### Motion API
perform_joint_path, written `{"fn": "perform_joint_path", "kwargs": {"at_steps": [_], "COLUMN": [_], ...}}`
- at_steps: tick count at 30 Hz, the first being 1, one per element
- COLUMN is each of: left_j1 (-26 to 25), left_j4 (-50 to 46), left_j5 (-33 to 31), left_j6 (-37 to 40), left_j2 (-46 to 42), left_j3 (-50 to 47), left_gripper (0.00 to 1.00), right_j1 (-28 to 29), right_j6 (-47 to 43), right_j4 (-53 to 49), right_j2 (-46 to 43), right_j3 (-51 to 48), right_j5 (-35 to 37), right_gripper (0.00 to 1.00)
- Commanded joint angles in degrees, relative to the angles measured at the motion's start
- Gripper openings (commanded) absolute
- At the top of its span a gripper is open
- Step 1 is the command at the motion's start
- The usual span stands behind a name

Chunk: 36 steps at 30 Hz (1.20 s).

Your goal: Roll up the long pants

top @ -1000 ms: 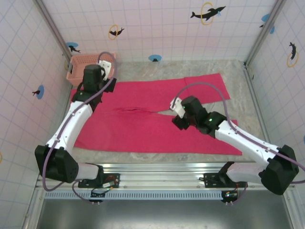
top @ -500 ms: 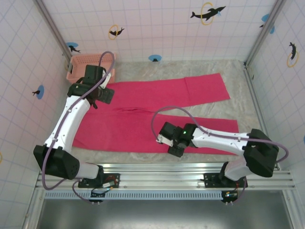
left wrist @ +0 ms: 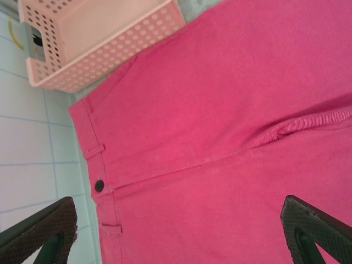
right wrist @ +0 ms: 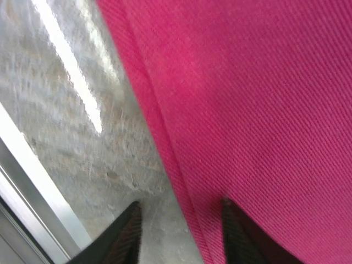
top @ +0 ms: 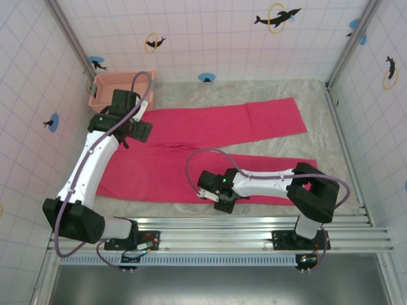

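Looking down from overhead, I have the long pants (top: 165,168) spread flat on the bench (top: 254,89), and only the right pincer sits low over them. The left pincer (top: 132,129) hangs above the waist end of the cloth. Its fingers (left wrist: 44,234) are released and spread wide, with nothing between them.

Through the left wrist camera the long pants (left wrist: 220,110) lie directly beneath that pincer (left wrist: 179,236). The waistband runs past its left finger, carrying a dark button (left wrist: 99,186) and a belt loop (left wrist: 94,151). A puckered ridge at the crotch seam (left wrist: 308,124) lies ahead of its right finger. Farther ahead and off to the left stands the pale slotted basket (left wrist: 99,38), one corner just beside the waistband. I cannot say whether the two touch.

The right pincer (top: 213,194) is down at the edge of the leg that lies towards the arm bases, close to the metal rail (top: 210,225). In its own camera the pincer (right wrist: 181,231) straddles that edge. One fingertip (right wrist: 125,234) is over bare grey bench (right wrist: 66,126) and the other fingertip (right wrist: 242,231) is over the long pants (right wrist: 264,110). The stitched border runs up between them. They stand apart, closer together than the left pair, and I see no cloth pinched or lifted, so I call it released. The fabric spreads away ahead and to the right of this pincer, and the rail (right wrist: 33,187) crosses on its left.

The second leg lies flat on the far side of the right pincer, well apart from it.
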Motion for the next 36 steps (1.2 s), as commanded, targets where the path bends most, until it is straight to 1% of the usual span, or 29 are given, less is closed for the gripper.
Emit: {"fn": "perform_joint_path", "kwargs": {"at_steps": [1,4,5,7,10,14,16,19,21,24,26,29,30,34,36], "left_j1": [0.1,0.1,0.1,0.1,0.0,-1.0,-2.4,-5.5,-6.8,-7.5,-8.3,-10.1,-10.9,-13.3,-15.2], "left_j4": [-1.7,-2.0,-2.2,-2.5,-2.5,-2.5,-3.0,-4.1,-4.5,-4.8,-4.8,-4.6,-4.4,-3.0,-3.0], "left_j5": [0.3,0.9,1.1,1.9,2.5,3.4,1.7,-2.4,-3.6,-2.1,-1.4,-0.7,-0.7,2.6,2.6], "left_j6": [0.1,-0.1,-0.3,-0.5,-1.6,-2.7,-2.8,-2.6,-3.1,-3.4,-2.7,-1.8,-1.6,-0.9,-1.2], "left_j2": [-1.9,-2.3,-2.5,-3.3,-5.8,-9.3,-10.7,-12.4,-13.5,-14.2,-14.5,-13.7,-13.1,-9.7,-8.3], "left_j3": [-1.2,-1.5,-1.9,-3.3,-8.1,-14.5,-16.2,-18.3,-19.5,-20.4,-20.5,-20.6,-20.5,-19.9,-19.7], "left_gripper": [0.98,0.98,0.97,0.97,0.96,0.93,0.9,0.9,0.89,0.87,0.87,0.88,0.88,0.89,0.89], "right_j1": [0.2,0.2,0.2,0.1,-0.6,-2.9,-4.2,-6.3,-7.9,-10.6,-12.9,-15.3,-15.8,-17.1,-17.8], "right_j6": [1.9,2.3,2.3,2.1,1.5,-0.1,-1.2,-2.5,-3.1,-4.1,-4.7,-5.6,-5.7,-6.1,-6.0], "right_j4": [1.6,2.0,2.1,2.0,2.1,0.9,-0.6,-3.0,-4.0,-4.6,-4.9,-5.0,-4.9,-3.8,-3.3], "right_j2": [3.7,4.6,4.5,3.7,1.3,-1.8,-3.4,-6.5,-8.6,-10.1,-9.5,-7.6,-7.1,-5.7,-5.2], "right_j3": [0.9,1.1,1.2,1.5,1.9,2.9,3.9,6.4,8.2,11.0,13.0,15.8,16.5,18.8,19.5], "right_j5": [1.3,3.3,4.1,6.1,7.8,8.9,9.3,10.0,9.5,7.6,5.3,4.3,4.2,3.5,2.6], "right_gripper": [0.33,0.18,0.17,0.09,0.0,0.0,0.0,0.0,0.0,0.0,0.0,0.0,0.0,0.0,0.0]}}
